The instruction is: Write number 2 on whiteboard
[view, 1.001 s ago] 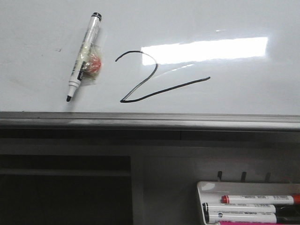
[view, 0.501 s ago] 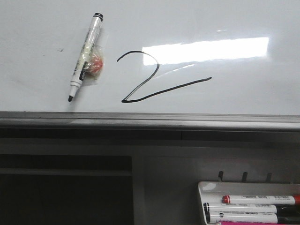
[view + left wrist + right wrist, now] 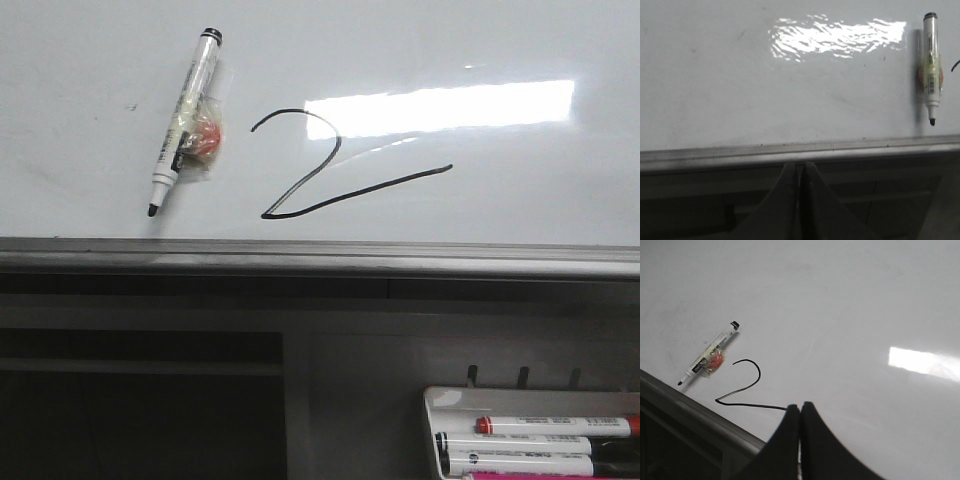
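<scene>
The 2 is drawn on the whiteboard, complete, hook to tail. Marker lies uncapped on the board just left of the 2, released. Left tool and right tool: fingers pressed together, pinching nothing. Writing step looks done; likely next is only retracting both arms.

The whiteboard has a smooth, glossy white surface that reflects light, with a matt grey metal edge rail. The marker has a plastic body.
</scene>
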`<state>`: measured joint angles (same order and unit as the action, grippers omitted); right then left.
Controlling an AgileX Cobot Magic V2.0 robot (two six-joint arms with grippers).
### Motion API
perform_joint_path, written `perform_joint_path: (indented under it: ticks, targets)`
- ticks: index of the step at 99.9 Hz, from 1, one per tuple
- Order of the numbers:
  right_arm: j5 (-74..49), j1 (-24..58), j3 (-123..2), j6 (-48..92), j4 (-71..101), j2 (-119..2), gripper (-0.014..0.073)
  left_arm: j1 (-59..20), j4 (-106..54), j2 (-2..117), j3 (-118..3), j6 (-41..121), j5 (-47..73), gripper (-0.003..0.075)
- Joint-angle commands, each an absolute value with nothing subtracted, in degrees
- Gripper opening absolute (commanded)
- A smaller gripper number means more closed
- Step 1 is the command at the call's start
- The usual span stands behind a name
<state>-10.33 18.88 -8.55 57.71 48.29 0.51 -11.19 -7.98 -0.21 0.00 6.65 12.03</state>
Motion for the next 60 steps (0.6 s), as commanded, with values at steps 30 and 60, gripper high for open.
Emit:
perform_joint_path:
  ticks: [30, 60]
  targets:
    - [-6.79, 18.51, -10.07, 57.78, 49.19, 0.53, -0.0068, -11.1, -8.3, -1.71, 0.7, 5.77, 15.92, -0.002]
    - [-6.79, 18.51, -10.07, 57.78, 49.19, 0.53, -0.0068, -11.1, -8.3, -1.71, 0.7, 5.77, 15.92, -0.002]
